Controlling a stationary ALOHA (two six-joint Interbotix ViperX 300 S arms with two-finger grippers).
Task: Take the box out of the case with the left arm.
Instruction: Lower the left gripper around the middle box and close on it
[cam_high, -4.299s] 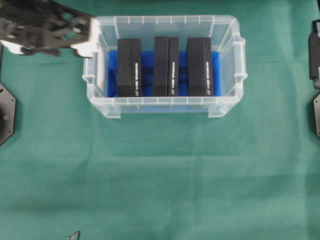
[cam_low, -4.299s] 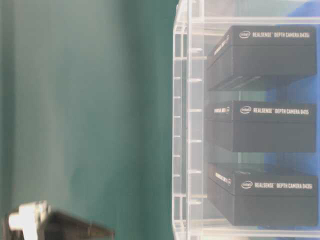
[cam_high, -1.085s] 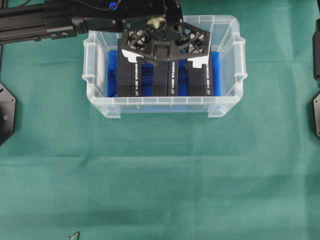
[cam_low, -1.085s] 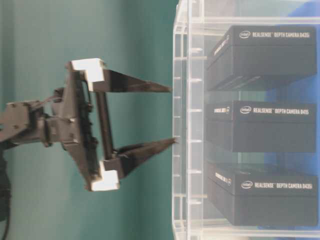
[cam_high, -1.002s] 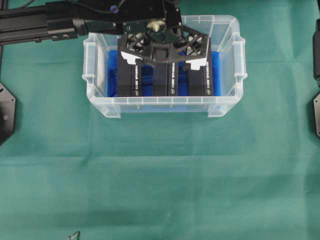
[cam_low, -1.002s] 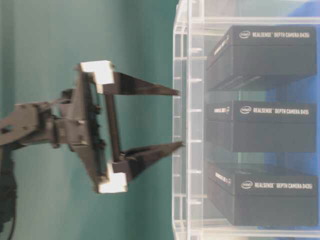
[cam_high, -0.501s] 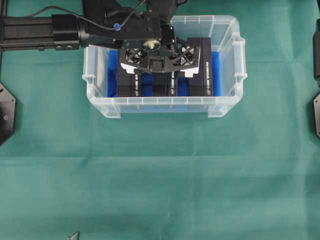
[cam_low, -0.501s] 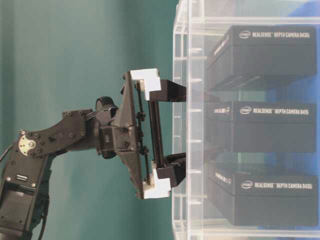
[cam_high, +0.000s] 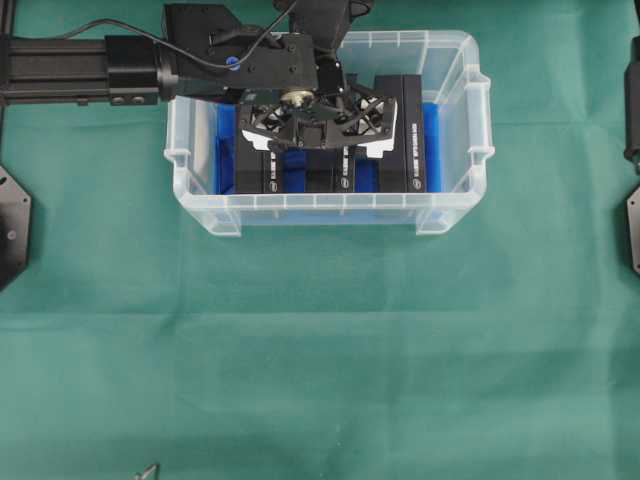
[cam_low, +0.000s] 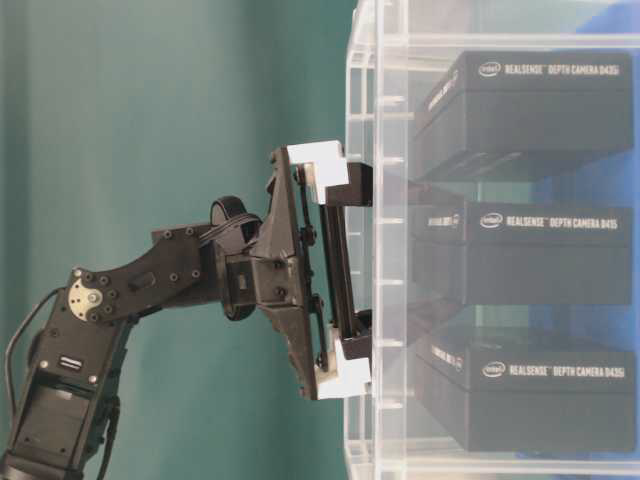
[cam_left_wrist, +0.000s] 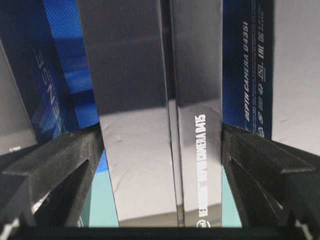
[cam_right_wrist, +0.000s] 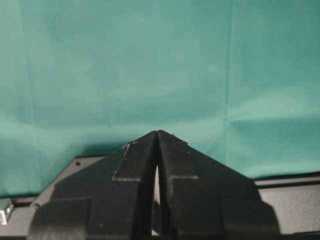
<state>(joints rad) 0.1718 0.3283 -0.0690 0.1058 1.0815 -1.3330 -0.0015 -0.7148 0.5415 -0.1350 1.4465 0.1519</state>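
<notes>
The clear case (cam_high: 320, 213) stands at the back of the green table with three black boxes upright in it on blue lining (cam_high: 432, 130). My left gripper (cam_high: 318, 140) has dipped into the case over the middle box (cam_high: 330, 176). From table level its fingers (cam_low: 345, 185) pass the rim (cam_low: 365, 100) and straddle the middle box (cam_low: 540, 255). In the left wrist view that box (cam_left_wrist: 145, 165) fills the space between the open gripper's (cam_left_wrist: 161, 129) fingers, with a slim gap on each side. My right gripper (cam_right_wrist: 157, 132) is shut over bare green cloth.
A left box (cam_high: 258, 176) and a right box (cam_high: 410, 120) flank the middle one closely. The right arm (cam_high: 632, 100) rests at the far right edge. Arm bases (cam_high: 12, 215) sit at both table sides. Green cloth (cam_high: 320, 350) covers the front.
The left gripper has come down from above the rim into the case, and its fingers now sit on either side of the middle box. It has stayed open. The boxes have not moved.
</notes>
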